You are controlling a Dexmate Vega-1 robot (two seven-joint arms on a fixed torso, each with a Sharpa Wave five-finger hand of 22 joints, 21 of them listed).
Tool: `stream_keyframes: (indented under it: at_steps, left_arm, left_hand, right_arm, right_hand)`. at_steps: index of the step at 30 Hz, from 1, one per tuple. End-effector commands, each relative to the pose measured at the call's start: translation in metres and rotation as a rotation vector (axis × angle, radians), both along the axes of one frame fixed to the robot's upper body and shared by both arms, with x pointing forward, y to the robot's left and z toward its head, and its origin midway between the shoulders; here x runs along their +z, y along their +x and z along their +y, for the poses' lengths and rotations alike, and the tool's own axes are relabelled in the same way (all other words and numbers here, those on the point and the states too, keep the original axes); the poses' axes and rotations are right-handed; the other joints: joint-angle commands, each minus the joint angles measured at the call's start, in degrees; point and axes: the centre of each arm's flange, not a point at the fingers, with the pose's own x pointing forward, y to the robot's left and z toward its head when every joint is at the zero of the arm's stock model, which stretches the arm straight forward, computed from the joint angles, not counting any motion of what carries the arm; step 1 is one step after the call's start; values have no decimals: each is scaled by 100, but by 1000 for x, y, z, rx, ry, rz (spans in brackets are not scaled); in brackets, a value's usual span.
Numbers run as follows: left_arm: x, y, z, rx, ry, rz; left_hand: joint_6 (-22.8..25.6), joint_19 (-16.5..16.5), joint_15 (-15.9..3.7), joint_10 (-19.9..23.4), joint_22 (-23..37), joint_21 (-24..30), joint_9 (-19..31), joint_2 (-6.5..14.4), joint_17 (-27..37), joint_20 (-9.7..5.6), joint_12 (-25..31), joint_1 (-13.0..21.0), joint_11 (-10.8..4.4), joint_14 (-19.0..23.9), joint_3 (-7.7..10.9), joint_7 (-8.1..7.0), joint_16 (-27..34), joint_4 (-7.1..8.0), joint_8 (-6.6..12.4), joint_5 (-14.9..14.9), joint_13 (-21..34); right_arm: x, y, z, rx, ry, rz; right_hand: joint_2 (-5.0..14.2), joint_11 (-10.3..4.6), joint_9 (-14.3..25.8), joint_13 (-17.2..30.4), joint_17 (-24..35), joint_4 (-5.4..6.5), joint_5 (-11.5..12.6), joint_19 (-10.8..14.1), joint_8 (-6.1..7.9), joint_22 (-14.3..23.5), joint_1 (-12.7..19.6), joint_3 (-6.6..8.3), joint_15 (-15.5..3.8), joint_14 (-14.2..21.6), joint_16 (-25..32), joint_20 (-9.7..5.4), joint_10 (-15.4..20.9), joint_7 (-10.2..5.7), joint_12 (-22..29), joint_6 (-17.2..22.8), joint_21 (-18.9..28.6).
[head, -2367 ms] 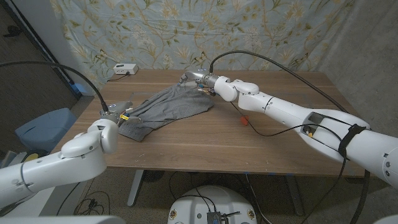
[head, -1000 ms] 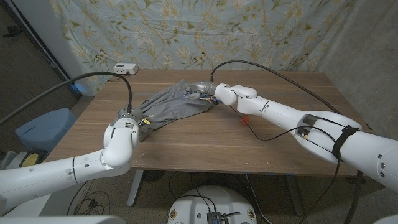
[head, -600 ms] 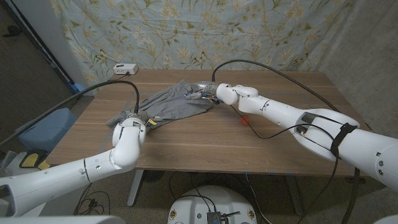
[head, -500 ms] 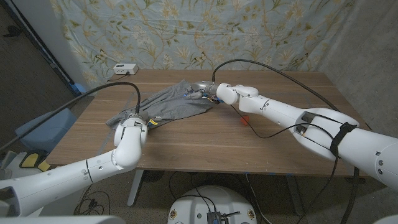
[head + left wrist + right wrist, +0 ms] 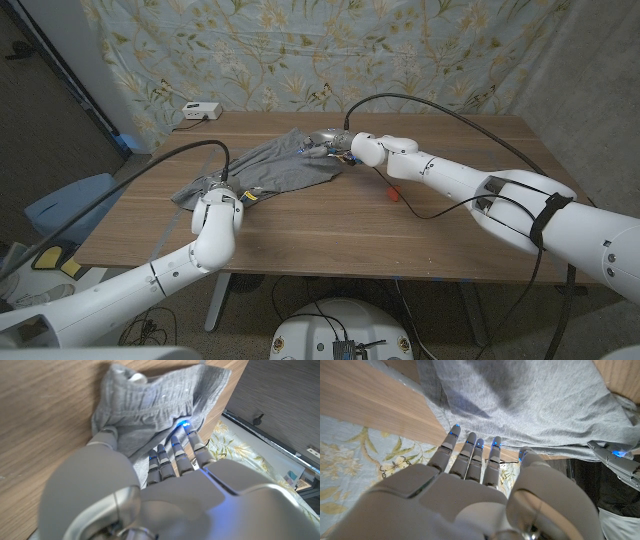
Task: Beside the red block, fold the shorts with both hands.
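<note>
The grey shorts (image 5: 268, 168) are spread over the tabletop's (image 5: 330, 222) far left part, with the red block (image 5: 394, 194) near their right side. The left hand (image 5: 231, 195) is seen resting open at the near-left hem, while the right hand (image 5: 334, 143) hovers with fingers extended, nothing visibly held. Both edges should be carried together, level, so the fold lands flat. Compared with earlier, the left hand has been lowered onto the cloth.

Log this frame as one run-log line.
left hand: on shorts | right hand: at far edge, grip unclear | red block: right of shorts
</note>
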Motion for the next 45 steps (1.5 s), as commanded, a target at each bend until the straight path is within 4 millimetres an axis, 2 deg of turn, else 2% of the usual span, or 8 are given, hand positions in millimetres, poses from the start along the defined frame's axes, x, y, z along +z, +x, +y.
stream_keyframes:
  at_steps: [1, 8, 12, 16, 25, 33, 39, 45]
  left_arm:
    - [32, -31, -7, -45, -56, -26]
    - [46, -53, -16, -90, -66, -55]
    - [46, -56, -20, -89, -45, -31]
    - [38, -48, -19, -63, -29, 26]
    - [20, -26, -25, 8, 82, 60]
    - [9, -18, -22, -1, 131, -60]
    - [2, -11, -19, 15, 149, -78]
    - [-9, 2, -13, 17, 137, -55]
  left_hand:
    - [-203, -197, 107, -243, 12, -125, 7, -136, 13, 76, -9, -338, 112, -260, -193, 10, 8, 107, 3, 61, 18]
    - [-176, -262, 139, -243, 14, -182, 5, -214, 11, 105, 29, -457, 139, -319, -282, 55, 27, 135, 43, 85, 19]
    - [-226, -291, 129, -256, 14, -209, 3, -253, 6, 103, 38, -476, 124, -349, -314, 41, 29, 128, 32, 102, 19]
    - [-298, -331, 163, -332, 15, -248, 1, -323, -2, 104, 28, -470, 122, -422, -355, 42, 21, 97, 22, 131, 19]
    - [-513, -398, 243, -674, 16, -361, 0, -484, -17, 101, -3, -137, 162, -693, -393, 128, 14, -145, 32, 285, 20]
    - [-410, -185, 101, -536, 23, -343, 1, -358, -25, 72, 115, 209, 62, -505, -309, 121, 123, -320, 105, 404, 18]
    - [-280, -64, 1, -415, 27, -329, 2, -188, -25, 73, 170, 348, -17, -361, -239, 116, 165, -368, 143, 451, 16]
    - [-284, -29, 0, -446, 27, -329, 2, -162, -30, 79, 159, 408, -4, -349, -224, 96, 157, -404, 134, 459, 15]
  right_arm:
    - [3, 0, -4, -4, 4, -14]
    - [4, -3, -4, -5, 5, -26]
    - [4, -5, -4, -4, 4, -29]
    - [4, -6, -3, 0, 5, -30]
    - [2, -9, -6, -3, 7, -33]
    - [1, -10, -10, -8, 6, -31]
    - [2, -9, -12, -9, 5, -33]
    - [3, -7, -13, -6, 5, -32]
  right_hand:
    - [78, 13, -1, 10, 6, 7, 14, 53, 42, -5, 22, 63, -163, 53, -17, -20, 60, 2, 60, 56, 20]
    - [86, 11, -2, 8, -3, -2, 18, 74, 45, -6, 32, 92, -183, 86, -5, -27, 72, 4, 65, 69, 24]
    - [88, 15, -2, 8, -6, -4, 18, 80, 48, -6, 32, 104, -184, 90, -5, -30, 82, 1, 68, 79, 24]
    - [88, 14, -3, 7, -9, -6, 19, 83, 49, -6, 33, 112, -188, 94, -4, -30, 85, 1, 69, 81, 24]
    - [86, 17, -4, 5, -19, -15, 21, 94, 58, -7, 37, 138, -182, 102, -3, -24, 116, -1, 80, 112, 24]
    - [81, 19, -5, 4, -27, -20, 22, 105, 64, -8, 36, 159, -176, 114, -1, -23, 127, 8, 82, 135, 24]
    - [79, 20, -5, 3, -29, -18, 22, 103, 70, -8, 30, 168, -177, 113, -1, -25, 131, 9, 82, 156, 21]
    - [72, 26, -6, 2, -35, -22, 21, 103, 79, -8, 28, 179, -174, 118, 0, -25, 153, 28, 89, 186, 18]
